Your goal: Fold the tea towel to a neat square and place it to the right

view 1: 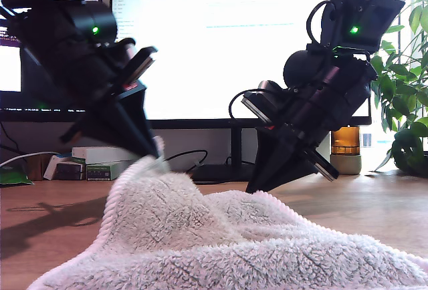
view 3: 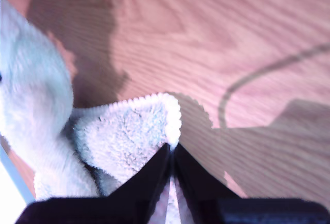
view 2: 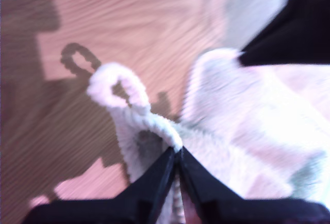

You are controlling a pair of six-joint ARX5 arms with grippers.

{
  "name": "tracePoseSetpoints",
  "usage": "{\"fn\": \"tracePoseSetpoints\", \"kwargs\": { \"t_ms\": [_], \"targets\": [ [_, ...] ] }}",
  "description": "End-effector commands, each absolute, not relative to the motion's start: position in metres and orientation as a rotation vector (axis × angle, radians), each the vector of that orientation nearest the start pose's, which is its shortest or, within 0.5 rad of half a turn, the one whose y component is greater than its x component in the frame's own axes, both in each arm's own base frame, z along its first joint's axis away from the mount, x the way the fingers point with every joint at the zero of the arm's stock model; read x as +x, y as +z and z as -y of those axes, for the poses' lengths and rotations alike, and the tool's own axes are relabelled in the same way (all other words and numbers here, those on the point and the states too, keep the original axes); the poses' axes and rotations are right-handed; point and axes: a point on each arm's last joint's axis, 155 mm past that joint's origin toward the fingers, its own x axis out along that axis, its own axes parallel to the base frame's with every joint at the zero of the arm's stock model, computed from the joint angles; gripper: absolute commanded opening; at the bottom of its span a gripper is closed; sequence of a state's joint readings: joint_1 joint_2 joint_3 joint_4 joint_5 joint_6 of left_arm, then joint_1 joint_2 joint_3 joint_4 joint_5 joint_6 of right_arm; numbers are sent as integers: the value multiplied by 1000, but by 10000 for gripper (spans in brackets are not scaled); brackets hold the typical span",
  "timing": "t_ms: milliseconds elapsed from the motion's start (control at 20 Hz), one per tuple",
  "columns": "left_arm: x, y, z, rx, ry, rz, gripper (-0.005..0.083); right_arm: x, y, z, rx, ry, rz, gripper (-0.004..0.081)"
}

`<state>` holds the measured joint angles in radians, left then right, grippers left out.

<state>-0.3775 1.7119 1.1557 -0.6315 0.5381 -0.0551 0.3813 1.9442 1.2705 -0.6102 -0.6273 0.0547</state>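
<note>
The tea towel, fluffy and off-white with a ribbed pale pink edge, lies heaped on the wooden table in the foreground. My first gripper is at the exterior view's left, shut on a raised corner of the towel. In the first wrist view that gripper pinches the trim just below a small hanging loop. My second gripper is at the exterior view's right, low over the towel's far edge. Its wrist view shows the second gripper shut on another towel corner.
A wide lit monitor stands behind both arms, its stand between them. Small boxes sit at the exterior view's left, an amber jar-like object and a leafy plant at its right. A dark cable runs along the table.
</note>
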Motion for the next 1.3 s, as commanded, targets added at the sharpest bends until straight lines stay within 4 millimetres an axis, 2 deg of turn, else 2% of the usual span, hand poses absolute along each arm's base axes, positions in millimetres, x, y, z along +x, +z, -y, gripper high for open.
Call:
{"fn": "tracePoseSetpoints", "kwargs": {
  "t_ms": [0, 100, 250, 450, 550, 750, 950, 1050, 1150, 1250],
  "targets": [
    [319, 68, 220, -123, -757, -1266, -19, 345, 44, -252, 186, 812, -1322, -13],
    [321, 65, 210, -112, -727, -1276, -19, 355, 48, -244, 145, 753, -1301, -14],
    [325, 64, 202, -114, -714, -1275, -19, 365, 69, -235, 102, 696, -1256, -13],
    [326, 64, 200, -89, -722, -1263, -19, 361, 83, -219, 40, 601, -1263, -13],
    [326, 64, 200, -89, -722, -1263, -19, 361, 85, -204, -18, 527, -1261, -13],
    [332, 64, 198, -78, -706, -1245, -19, 348, 77, -177, -110, 421, -1336, -13],
    [328, 60, 193, -68, -687, -1271, -19, 332, 71, -160, -192, 360, -1403, -13],
    [329, 60, 192, -59, -682, -1267, -19, 337, 72, -162, -203, 361, -1379, -12],
    [334, 59, 189, -43, -661, -1251, -7, 345, 74, -165, -203, 363, -1343, 38],
    [339, 57, 185, -21, -633, -1240, 51, 351, 75, -169, -208, 369, -1316, 152]
  ]
}}
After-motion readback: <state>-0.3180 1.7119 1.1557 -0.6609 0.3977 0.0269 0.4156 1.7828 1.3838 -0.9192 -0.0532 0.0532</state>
